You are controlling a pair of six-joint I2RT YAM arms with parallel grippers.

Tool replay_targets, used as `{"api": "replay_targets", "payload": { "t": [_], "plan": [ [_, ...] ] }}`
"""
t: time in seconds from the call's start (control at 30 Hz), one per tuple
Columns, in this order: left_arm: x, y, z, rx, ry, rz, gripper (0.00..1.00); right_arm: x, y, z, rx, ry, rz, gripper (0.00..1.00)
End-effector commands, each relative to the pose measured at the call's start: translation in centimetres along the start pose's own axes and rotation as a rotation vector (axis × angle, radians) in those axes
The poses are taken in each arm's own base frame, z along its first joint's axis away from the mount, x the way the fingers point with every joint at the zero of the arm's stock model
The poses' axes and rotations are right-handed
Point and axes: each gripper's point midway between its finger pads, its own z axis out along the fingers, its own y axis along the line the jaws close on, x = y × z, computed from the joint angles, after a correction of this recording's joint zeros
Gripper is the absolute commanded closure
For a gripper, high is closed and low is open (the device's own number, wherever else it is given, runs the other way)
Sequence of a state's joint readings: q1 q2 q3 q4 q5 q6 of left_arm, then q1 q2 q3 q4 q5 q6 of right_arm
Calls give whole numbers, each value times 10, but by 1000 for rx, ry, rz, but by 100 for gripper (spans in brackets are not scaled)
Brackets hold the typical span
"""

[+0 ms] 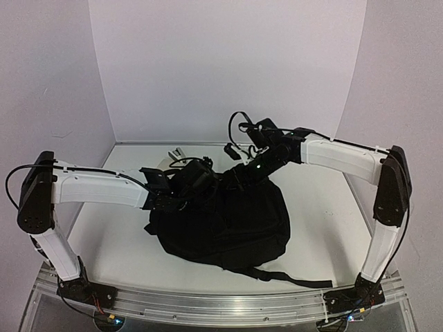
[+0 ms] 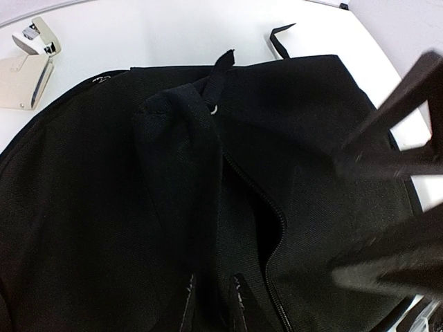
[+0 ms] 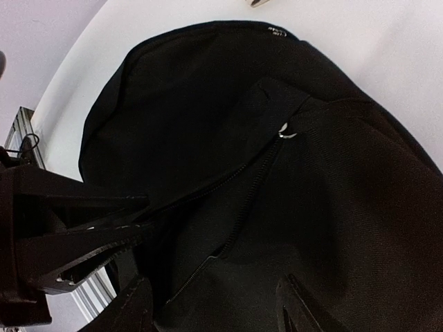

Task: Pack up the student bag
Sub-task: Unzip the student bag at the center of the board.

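While my left gripper (image 2: pixel 212 294) pinches the student bag (image 1: pixel 228 221) open, the released right gripper (image 3: pixel 214 294) should seize the opposite lip.

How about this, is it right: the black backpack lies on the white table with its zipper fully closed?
Not quite: the zipper is partly open, as the left wrist view shows. The black backpack does lie on the white table.

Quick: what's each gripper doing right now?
Left gripper: closed on a fold of the black backpack.
Right gripper: open, holding nothing.
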State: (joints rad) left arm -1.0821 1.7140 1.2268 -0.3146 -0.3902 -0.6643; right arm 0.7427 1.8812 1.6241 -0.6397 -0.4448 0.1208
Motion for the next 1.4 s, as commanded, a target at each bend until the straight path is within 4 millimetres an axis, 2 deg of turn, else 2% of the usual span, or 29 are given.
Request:
{"api": "replay_targets", "payload": {
  "t": [0.0, 0.13, 0.23, 0.33, 0.4, 0.47, 0.53, 0.63, 0.73, 0.87, 1.1, 1.2, 1.37],
  "plan": [
    [-18, 3, -13, 44, -44, -79, 85, 9, -12, 26, 55, 21, 59, 39],
    [-16, 6, -11, 44, -40, -86, 87, 14, -16, 43, 64, 40, 85, 40],
    [-14, 7, -11, 50, -38, -88, 87, 18, -27, 54, 109, 53, 105, 47],
    [-13, 8, -12, 58, -36, -93, 86, 21, -39, 61, 161, 60, 121, 61],
    [-12, 9, -13, 69, -35, -100, 82, 18, -42, 62, 170, 56, 127, 77],
    [-12, 11, -16, 79, -37, -103, 77, 12, -41, 57, 164, 41, 126, 94],
    [-13, 15, -21, 80, -44, -102, 72, 1, -40, 43, 156, 10, 113, 100],
    [-14, 21, -32, 101, -60, -97, 65, -11, -35, 19, 127, -38, 93, 100],
    [-14, 17, -43, 184, -71, -76, 57, -20, -20, -5, 47, -75, 71, 100],
    [-11, 10, -49, 272, -77, -47, 54, -24, -2, -26, -35, -103, 47, 100],
    [-16, -9, -28, 390, -51, -43, 60, -31, 20, -44, -142, -125, 32, 100],
    [-20, -21, -16, 465, -37, -51, 65, -33, 24, -48, -162, -131, 27, 100],
    [-15, -49, -1, 625, 12, -29, 74, -34, 24, -47, -165, -132, 25, 100]
  ]
}}
